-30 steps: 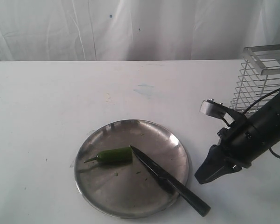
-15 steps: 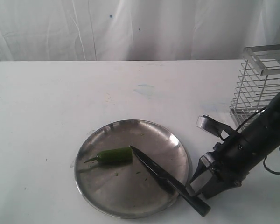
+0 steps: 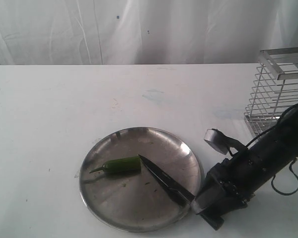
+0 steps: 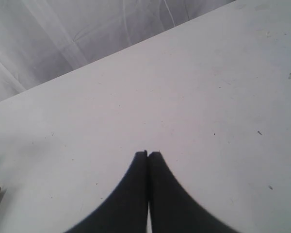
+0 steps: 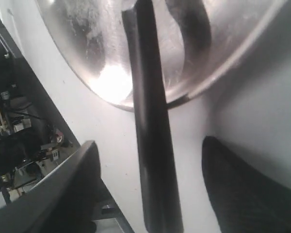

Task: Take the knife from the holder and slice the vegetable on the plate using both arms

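Right wrist cam: right gripper [image 5: 149, 145] jaws wide, straddling knife [image 5: 148, 87] handle; exterior view hides that gap. Left gripper [image 4: 148, 155] pinched together, empty.

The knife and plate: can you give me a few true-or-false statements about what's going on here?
1. The knife stands in the holder. False: it lies on the plate, handle past the rim.
2. The right gripper is open, one finger on each side of the knife handle. True.
3. The left gripper holds the pepper. False: it is shut on nothing; the pepper lies on the plate.
4. The knife tip lies close to the pepper's cut end. True.
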You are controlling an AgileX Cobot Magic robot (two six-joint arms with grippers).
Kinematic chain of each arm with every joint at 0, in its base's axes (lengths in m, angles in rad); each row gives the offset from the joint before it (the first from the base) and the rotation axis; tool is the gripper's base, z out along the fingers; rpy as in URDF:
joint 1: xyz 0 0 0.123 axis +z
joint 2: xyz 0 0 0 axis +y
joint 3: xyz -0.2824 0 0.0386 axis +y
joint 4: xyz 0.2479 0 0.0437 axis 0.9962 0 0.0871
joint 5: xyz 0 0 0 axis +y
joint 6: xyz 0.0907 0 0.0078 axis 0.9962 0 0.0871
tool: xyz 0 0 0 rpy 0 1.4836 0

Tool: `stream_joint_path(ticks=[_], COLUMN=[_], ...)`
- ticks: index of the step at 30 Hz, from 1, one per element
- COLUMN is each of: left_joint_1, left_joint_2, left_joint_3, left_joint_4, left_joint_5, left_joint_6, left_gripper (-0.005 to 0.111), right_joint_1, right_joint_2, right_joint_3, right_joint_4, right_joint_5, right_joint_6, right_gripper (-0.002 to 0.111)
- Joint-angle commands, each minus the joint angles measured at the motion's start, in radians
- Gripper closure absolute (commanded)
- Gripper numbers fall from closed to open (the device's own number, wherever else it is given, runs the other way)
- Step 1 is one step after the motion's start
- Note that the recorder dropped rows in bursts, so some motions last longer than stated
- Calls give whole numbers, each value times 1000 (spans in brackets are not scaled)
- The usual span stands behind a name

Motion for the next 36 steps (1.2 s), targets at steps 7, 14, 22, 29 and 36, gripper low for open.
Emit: stream_joint_path(ticks=[7, 14, 22, 29, 36], left_joint_1=[-6, -6, -6, -6, -6], left_joint_2=[-5, -5, -5, -5, -5], left_joint_3=[5, 5, 5, 5, 5], left_joint_4=[9, 9, 9, 9, 9], left_joint_5=[-3, -3, -3, -3, -3], left_joint_6=[0, 0, 0, 0, 0], left_gripper=[107, 107, 107, 107, 107], right_joint_1=[93, 108, 108, 108, 124], right_joint_2=[78, 142, 98, -72, -273], right_joint_3=[6, 2, -37, -37, -4], right_joint_4=[6, -10, -50, -126, -194], right_joint_5=[2, -53, 15, 15, -27], right_joint_6=[-78, -52, 3, 111, 238], right_gripper=[50, 79, 108, 108, 108])
